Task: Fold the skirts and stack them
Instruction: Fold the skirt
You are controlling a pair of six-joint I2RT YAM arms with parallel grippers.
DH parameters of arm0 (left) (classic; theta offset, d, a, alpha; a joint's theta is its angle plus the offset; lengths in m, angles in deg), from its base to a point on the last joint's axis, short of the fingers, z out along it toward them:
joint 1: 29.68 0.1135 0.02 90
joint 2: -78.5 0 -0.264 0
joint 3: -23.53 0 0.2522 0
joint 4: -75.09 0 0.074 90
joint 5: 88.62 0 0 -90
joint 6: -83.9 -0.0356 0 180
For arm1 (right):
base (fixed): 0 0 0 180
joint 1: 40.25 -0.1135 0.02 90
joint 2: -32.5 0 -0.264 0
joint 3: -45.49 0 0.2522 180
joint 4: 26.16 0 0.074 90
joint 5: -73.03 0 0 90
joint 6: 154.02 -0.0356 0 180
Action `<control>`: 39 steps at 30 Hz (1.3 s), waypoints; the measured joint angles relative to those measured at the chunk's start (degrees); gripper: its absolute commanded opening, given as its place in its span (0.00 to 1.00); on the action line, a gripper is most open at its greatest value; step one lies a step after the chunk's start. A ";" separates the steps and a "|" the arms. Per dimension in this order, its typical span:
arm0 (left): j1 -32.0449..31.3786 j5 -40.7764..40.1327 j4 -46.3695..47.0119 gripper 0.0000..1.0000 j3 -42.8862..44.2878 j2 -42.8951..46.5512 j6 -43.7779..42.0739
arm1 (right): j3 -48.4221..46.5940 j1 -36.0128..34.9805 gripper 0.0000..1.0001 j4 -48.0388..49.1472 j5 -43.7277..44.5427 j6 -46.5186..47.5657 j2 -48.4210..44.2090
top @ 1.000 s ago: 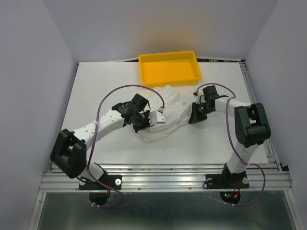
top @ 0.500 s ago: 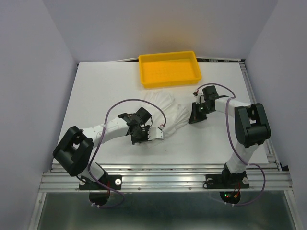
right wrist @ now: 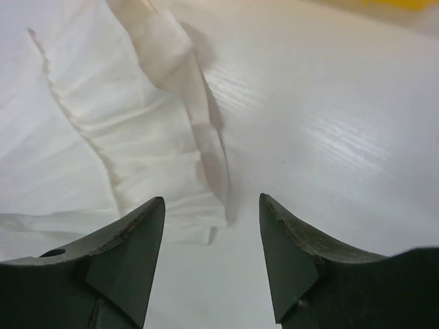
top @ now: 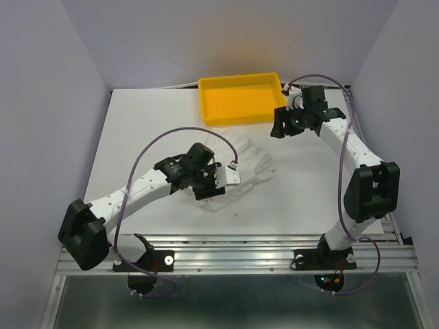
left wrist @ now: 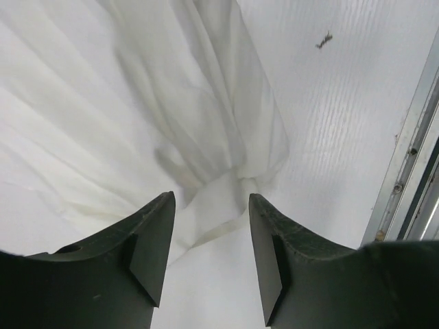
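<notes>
A white pleated skirt (top: 250, 163) lies crumpled on the table below the yellow tray. My left gripper (top: 208, 190) hovers over the skirt's near left end. In the left wrist view it (left wrist: 211, 200) stands open, and the skirt (left wrist: 137, 103) spreads ahead with a gathered corner reaching between the fingertips, ungripped. My right gripper (top: 277, 130) is raised by the tray's near right corner, apart from the skirt. In the right wrist view it (right wrist: 212, 201) is open and empty, with the skirt's ruffled edge (right wrist: 130, 130) below on the left.
The yellow tray (top: 241, 110) stands at the back of the white table and has nothing in it. The table's metal rail (left wrist: 411, 137) runs along the near edge. Walls close in the table on the left, right and back.
Both grippers have opened and let go of the skirt. The right arm rose and swung back toward the tray. The left arm shifted only a little, leaving the skirt in much the same heap.
</notes>
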 measured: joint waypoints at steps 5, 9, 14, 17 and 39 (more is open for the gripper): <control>0.48 0.57 0.74 0.66 1.03 8.94 3.56 | -8.79 -1.51 0.62 -0.28 -5.75 0.48 -0.31; 4.44 1.81 3.19 0.68 1.05 10.82 7.67 | -10.78 -6.75 0.61 -0.24 -10.25 -0.28 2.82; 13.53 4.09 6.03 0.66 1.42 6.14 9.40 | -5.90 -16.28 0.59 1.97 -13.92 -1.95 9.60; 16.94 5.09 6.91 0.65 1.42 2.84 9.20 | -1.62 -20.28 0.56 2.34 -14.49 -2.51 13.31; 23.96 11.21 13.29 0.92 -21.20 23.71 -26.64 | 3.89 -21.86 0.46 8.57 -4.61 7.85 15.76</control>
